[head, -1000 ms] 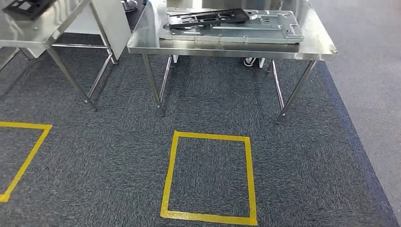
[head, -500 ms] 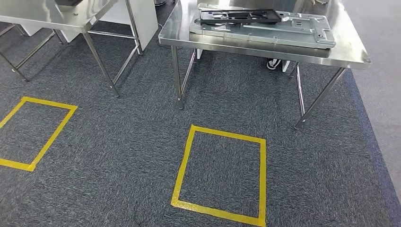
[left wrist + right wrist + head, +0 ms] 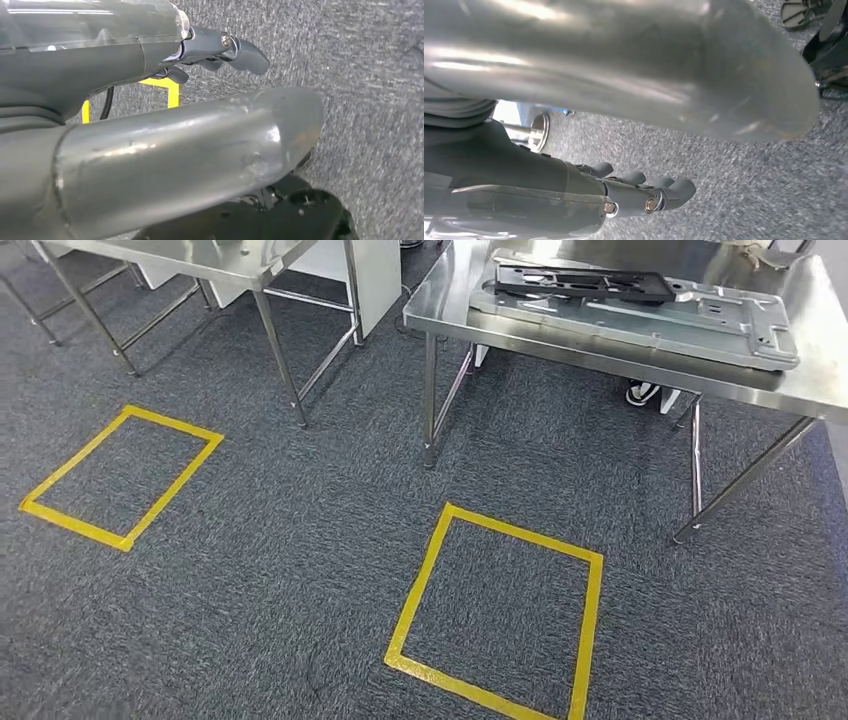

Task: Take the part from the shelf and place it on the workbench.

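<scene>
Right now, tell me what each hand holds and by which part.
Nothing is held. The left hand and right hand hang over the carpet with fingers apart. The black part lies on the workbench.

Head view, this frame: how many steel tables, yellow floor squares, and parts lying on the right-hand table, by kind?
Steel tables: 2, one at right, one at upper left
Yellow tape squares: 2, near, far left
Black part: 1
Grey metal plate under it: 1
Total: 6

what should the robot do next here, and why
Probably keep walking and turning to find the shelf. Both hands hang over the carpet holding nothing: left hand, right hand. Ahead, a steel table already carries a dark part on a grey plate.
</scene>
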Action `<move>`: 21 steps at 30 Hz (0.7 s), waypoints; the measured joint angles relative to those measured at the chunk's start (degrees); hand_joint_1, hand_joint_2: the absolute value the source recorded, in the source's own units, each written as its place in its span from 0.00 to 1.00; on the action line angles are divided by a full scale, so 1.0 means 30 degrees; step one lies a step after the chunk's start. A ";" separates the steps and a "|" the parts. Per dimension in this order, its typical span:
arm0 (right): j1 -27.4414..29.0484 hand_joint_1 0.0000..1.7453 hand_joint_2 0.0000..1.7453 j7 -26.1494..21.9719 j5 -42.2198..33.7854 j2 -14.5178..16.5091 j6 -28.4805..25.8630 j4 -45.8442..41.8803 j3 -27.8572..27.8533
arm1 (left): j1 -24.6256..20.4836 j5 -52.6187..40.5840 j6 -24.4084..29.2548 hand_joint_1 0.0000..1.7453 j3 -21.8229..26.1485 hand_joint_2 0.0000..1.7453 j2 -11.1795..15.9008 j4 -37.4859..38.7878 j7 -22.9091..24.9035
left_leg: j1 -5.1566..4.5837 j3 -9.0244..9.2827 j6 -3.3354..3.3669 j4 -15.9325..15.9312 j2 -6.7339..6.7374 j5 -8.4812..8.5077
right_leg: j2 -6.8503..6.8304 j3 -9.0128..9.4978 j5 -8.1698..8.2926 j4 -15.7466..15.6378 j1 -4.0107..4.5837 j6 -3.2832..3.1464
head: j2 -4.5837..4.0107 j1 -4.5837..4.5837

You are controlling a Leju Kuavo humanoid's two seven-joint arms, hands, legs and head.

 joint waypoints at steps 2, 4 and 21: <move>-0.0093 0.00 0.00 0.0002 0.0067 0.0002 0.0046 0.0000 -0.0024 | 0.0040 -0.0078 0.0046 0.00 0.0069 0.00 0.0006 0.0000 -0.0015 | -0.0079 -0.0129 0.0322 -0.0005 -0.0325 0.0055 | -0.0232 0.0054 0.0031 -0.0032 0.0002 0.0226 | 0.0000 0.0000; -0.0162 0.00 0.00 -0.0009 0.0171 0.0011 0.0082 0.0000 -0.0035 | 0.0077 -0.0136 0.0095 0.00 0.0168 0.00 0.0009 0.0000 -0.0027 | -0.0053 -0.0131 0.0633 -0.0127 -0.0621 0.0212 | 0.0168 0.0027 -0.0236 0.0198 -0.0091 0.0451 | 0.0000 -0.0002; -0.0112 0.00 0.00 -0.0151 0.0914 0.0333 0.0100 0.0000 -0.0217 | 0.0019 -0.0475 0.0208 0.00 0.0920 0.00 0.0022 0.0000 0.0005 | -0.0318 -0.1099 0.0312 0.0885 -0.2385 -0.0010 | 0.2100 0.0105 0.0256 -0.0494 0.0114 -0.0638 | 0.0000 -0.0005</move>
